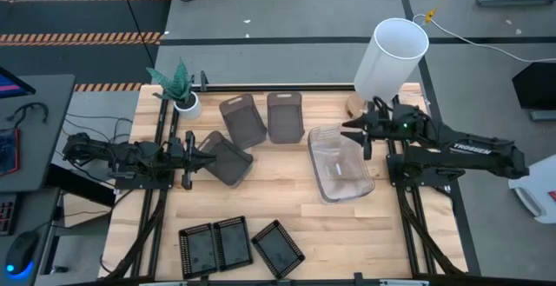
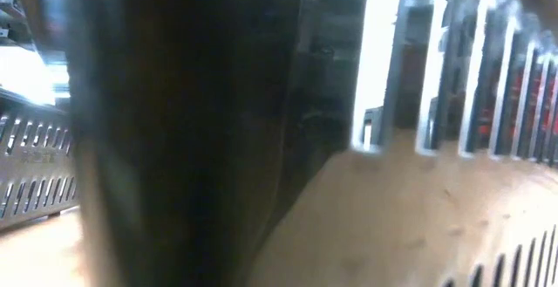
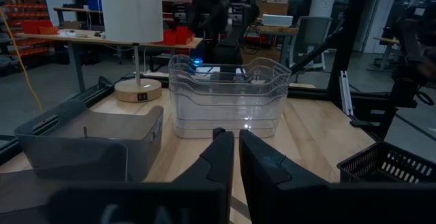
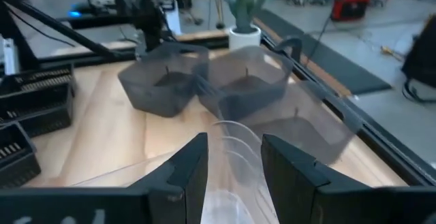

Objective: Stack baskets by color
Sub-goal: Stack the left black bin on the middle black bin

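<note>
While the three large clear plastic bins (image 1: 340, 166) already sit nested as one stack on the right half of the wooden surface (image 1: 382, 225), the smoky grey translucent ones look like the step now in hand. The left gripper (image 1: 193, 155) is raised above the left edge of a grey bin (image 1: 226, 157) near the middle-left; its fingers (image 3: 216, 157) are almost together, with only a thin slit between them. It is holding nothing.

The right gripper (image 1: 363, 135) is at the far end of the clear stack, its fingers (image 4: 191, 163) standing part-way apart at the clear rim (image 4: 231, 139). Whether they press on the rim, merely straddle it or stay clear of it I cannot tell.

Two more grey translucent bins (image 1: 242, 119) (image 1: 285, 116) lie side by side toward the back, beside a small white plant pot (image 1: 185, 103). Three flat black mesh-patterned bins (image 1: 198, 249) (image 1: 233, 242) (image 1: 278, 247) lie separately along the front edge, untouched. A tall white cylinder (image 1: 391, 56) stands at the back right.

By my judgement, the next move calls for lifting the near grey bin, carrying it over one of the back pair, matching its orientation, and lowering it straight so it nests. The black ones would follow.
</note>
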You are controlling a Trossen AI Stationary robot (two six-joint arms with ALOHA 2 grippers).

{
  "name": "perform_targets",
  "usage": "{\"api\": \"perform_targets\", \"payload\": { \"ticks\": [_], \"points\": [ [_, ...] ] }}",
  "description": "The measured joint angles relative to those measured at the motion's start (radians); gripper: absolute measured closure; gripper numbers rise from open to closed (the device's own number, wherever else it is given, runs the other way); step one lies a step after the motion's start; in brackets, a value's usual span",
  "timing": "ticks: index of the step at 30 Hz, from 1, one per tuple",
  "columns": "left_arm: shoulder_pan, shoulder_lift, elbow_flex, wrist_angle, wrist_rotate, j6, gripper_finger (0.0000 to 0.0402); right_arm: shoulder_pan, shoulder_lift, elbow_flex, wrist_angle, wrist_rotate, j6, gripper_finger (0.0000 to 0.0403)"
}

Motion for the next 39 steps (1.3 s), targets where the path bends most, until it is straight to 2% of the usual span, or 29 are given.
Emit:
{"api": "perform_targets", "payload": {
  "ticks": [6,12,23,36,39],
  "points": [
    [0.0,0.0,0.0,0.0,0.0,0.0,0.0367,0.046,-0.081,-0.126,0.148,0.0,0.064,0.0261],
    [0.0,0.0,0.0,0.0,0.0,0.0,0.0376,0.111,-0.188,-0.222,0.21,0.001,0.105,0.0261],
    [0.0,0.0,0.0,0.0,0.0,0.0,0.0366,0.203,-0.403,-0.361,0.272,0.104,0.207,0.0261],
    [0.0,0.0,0.0,0.0,0.0,0.0,0.0371,0.462,-0.436,-0.389,0.285,0.346,0.157,0.0318],
    [0.0,0.0,0.0,0.0,0.0,0.0,0.0366,0.498,-0.435,-0.423,0.3,0.362,0.13,0.0331]
  ]
}}
